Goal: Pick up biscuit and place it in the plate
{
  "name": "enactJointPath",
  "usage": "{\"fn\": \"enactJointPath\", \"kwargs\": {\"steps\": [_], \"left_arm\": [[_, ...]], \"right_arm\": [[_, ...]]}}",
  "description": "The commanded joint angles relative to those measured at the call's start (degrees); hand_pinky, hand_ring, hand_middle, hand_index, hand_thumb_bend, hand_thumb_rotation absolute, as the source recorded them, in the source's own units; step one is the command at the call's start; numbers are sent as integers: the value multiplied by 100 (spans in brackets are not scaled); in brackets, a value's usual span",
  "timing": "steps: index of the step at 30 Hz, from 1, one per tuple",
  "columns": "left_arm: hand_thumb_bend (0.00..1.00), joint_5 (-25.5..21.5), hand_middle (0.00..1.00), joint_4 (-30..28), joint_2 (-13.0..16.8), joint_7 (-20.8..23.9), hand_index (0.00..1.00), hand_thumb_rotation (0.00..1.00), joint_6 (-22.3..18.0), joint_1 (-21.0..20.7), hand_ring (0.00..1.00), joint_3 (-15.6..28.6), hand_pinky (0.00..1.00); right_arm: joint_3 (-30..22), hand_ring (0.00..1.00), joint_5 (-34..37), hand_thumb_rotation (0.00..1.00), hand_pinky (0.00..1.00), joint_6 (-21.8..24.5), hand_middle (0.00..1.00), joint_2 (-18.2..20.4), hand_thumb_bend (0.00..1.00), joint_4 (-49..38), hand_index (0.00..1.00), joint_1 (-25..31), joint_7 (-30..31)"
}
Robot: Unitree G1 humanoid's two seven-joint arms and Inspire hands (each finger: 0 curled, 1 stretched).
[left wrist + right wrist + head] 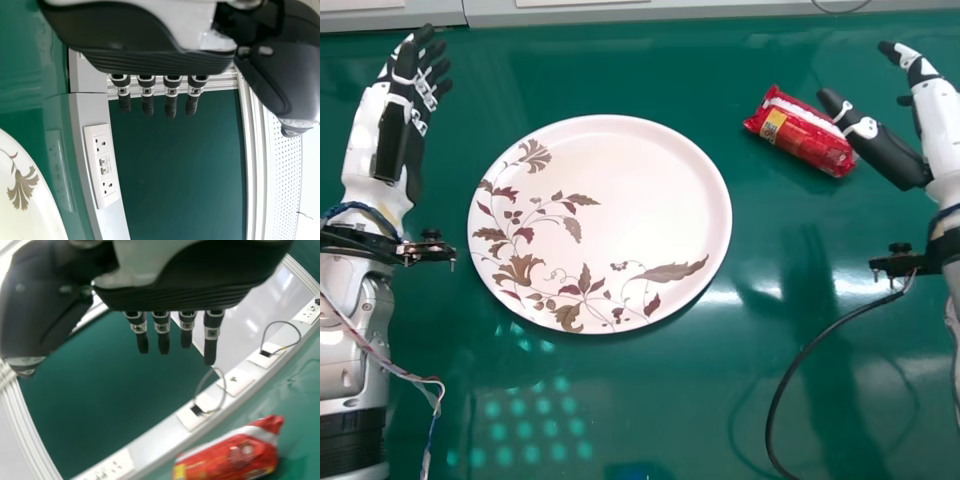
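On the green table (660, 410), to the right of the plate, lies the red biscuit pack (801, 130), slanting, its nearer end close by the thumb of the right hand (892, 158); whether they touch I cannot tell. It should handle as a light thing, its wrapper thin and rather slippery, the biscuits within stiff but brittle, so a hard squeeze might crack them. The best hold is likely across the middle, thumb on one long side and fingers on the other, rather than by a crimped end. The right hand is empty, its fingers extended. Farther out, the broad, flower-patterned plate (640, 200) lies flat, and beyond it the left hand (408, 110) is likewise empty, fingers loosely straight. Counted: one biscuit pack, one plate, two hands, one table
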Motion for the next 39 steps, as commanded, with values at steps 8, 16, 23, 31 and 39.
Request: {"fn": "enactJointPath", "kwargs": {"steps": [8, 16, 23, 31, 39], "left_arm": [[95, 54, 100, -57, 102, 131, 100, 69, 39, -11, 100, 77, 100], [93, 20, 100, -51, 78, 126, 100, 68, 56, 10, 100, 60, 100], [93, 40, 100, -114, 72, 133, 100, 68, 127, 32, 100, 32, 100], [92, 50, 100, -160, 68, 102, 100, 70, 196, 55, 100, -14, 100], [90, 70, 100, -130, 74, 80, 100, 70, 153, 60, 100, -37, 100]], "right_arm": [[36, 100, 465, 57, 87, 227, 100, -679, 100, 782, 100, -591, 742], [430, 99, 437, 57, 81, 389, 100, -1000, 100, 1492, 100, -1001, 1137], [918, 100, 218, 61, 87, 465, 100, -1060, 100, 1846, 100, -1257, 1229], [1357, 100, 46, 65, 87, 281, 100, -1060, 100, 2133, 100, -1430, 1306], [1636, 100, -114, 68, 92, 380, 100, -1058, 100, 2272, 100, -1602, 1444]]}}
